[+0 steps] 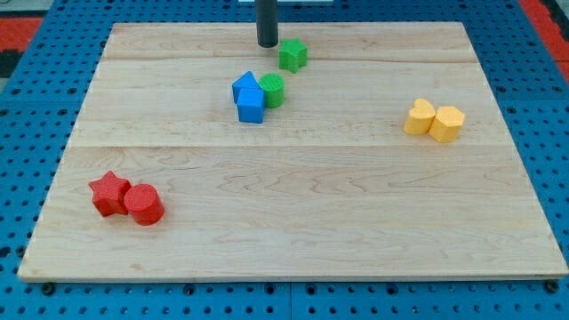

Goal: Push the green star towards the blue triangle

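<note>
The green star (pixel 292 55) lies near the view's top, a little right of centre. My tip (pixel 267 44) stands just left of it, close to its upper left side, with a small gap. The blue triangle (pixel 244 85) lies below and left of the star, pressed against a blue cube-like block (pixel 252 106). A green cylinder (pixel 273 90) touches the right side of the blue blocks and sits between them and the star.
A red star (pixel 108 193) and a red cylinder (pixel 143 204) lie together at the lower left. Two yellow blocks (pixel 420 116) (pixel 447 124) lie side by side at the right. The wooden board (pixel 293 240) rests on a blue pegboard.
</note>
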`<state>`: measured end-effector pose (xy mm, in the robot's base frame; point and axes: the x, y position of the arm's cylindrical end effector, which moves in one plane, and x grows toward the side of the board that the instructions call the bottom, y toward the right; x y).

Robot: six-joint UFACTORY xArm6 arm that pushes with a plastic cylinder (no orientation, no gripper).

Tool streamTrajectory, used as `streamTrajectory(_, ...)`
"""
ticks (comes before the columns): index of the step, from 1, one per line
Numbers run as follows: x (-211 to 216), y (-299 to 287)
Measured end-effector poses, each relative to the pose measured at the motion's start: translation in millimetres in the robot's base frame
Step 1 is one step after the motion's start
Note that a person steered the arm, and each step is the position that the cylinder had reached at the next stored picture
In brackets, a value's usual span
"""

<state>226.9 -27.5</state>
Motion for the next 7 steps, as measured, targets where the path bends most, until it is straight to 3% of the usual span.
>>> streamTrajectory(2,54,90)
streamTrajectory(4,65,53)
streamTrajectory(5,32,75)
streamTrajectory(7,59,5)
